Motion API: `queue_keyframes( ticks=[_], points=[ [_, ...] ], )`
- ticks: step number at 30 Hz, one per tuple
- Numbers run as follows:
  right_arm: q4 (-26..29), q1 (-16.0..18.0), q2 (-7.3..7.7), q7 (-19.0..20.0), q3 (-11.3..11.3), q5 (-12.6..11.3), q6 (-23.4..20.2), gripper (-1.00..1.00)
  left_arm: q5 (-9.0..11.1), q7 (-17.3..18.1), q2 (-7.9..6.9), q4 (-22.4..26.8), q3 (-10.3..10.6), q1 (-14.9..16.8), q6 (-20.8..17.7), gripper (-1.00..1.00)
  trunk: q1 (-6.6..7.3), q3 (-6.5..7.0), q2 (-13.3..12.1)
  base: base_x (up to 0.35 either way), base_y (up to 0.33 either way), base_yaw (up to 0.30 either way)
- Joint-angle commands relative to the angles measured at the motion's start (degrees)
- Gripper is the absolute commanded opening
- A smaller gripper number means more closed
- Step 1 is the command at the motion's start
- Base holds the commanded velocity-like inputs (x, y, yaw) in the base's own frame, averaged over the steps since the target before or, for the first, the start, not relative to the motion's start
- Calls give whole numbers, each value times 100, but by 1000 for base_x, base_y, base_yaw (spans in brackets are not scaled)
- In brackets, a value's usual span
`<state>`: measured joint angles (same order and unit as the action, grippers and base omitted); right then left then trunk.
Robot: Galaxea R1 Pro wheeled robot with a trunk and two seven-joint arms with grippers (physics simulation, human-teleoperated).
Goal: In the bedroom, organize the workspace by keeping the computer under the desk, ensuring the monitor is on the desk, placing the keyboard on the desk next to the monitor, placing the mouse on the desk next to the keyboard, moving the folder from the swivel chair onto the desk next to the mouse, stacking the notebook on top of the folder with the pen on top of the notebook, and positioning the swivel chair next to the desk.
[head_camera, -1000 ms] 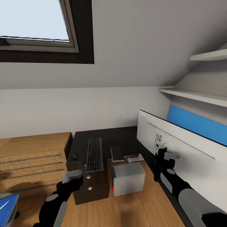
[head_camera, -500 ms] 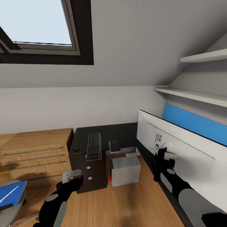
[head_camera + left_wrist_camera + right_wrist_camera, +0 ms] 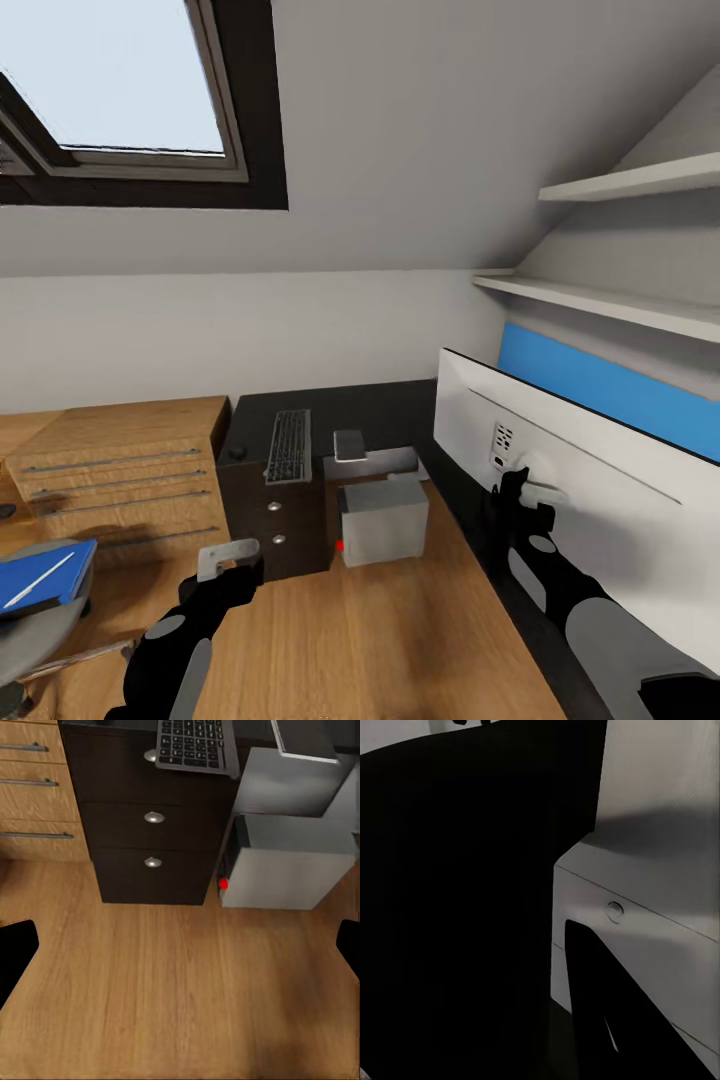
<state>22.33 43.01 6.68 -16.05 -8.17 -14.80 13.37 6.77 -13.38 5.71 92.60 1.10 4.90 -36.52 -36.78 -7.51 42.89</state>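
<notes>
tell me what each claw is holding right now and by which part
The right claw grips the white monitor at the stand mount on its back. The left claw is open over the wooden floor, holding nothing.

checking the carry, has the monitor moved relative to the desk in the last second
Yes. The monitor, at the right gripper, has drawn back from the dark desk, which now sits farther off.
</notes>
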Motion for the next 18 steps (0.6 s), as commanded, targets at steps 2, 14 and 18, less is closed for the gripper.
queue_keyframes(
  ticks=[2,14,18],
  points=[
    [-19,3,8,-47,-44,-152,34,-100,61,-51,1,6,3,4,-22,100,2,-11,8,-301,-191,0],
    [-32,5,9,-47,-44,-147,34,-100,61,-51,1,6,-4,4,-22,100,2,-11,8,-300,-192,0],
    [-29,4,9,-47,-44,-146,34,-100,61,-51,1,8,-4,3,-22,100,2,-11,8,-300,-192,0]
  ],
)
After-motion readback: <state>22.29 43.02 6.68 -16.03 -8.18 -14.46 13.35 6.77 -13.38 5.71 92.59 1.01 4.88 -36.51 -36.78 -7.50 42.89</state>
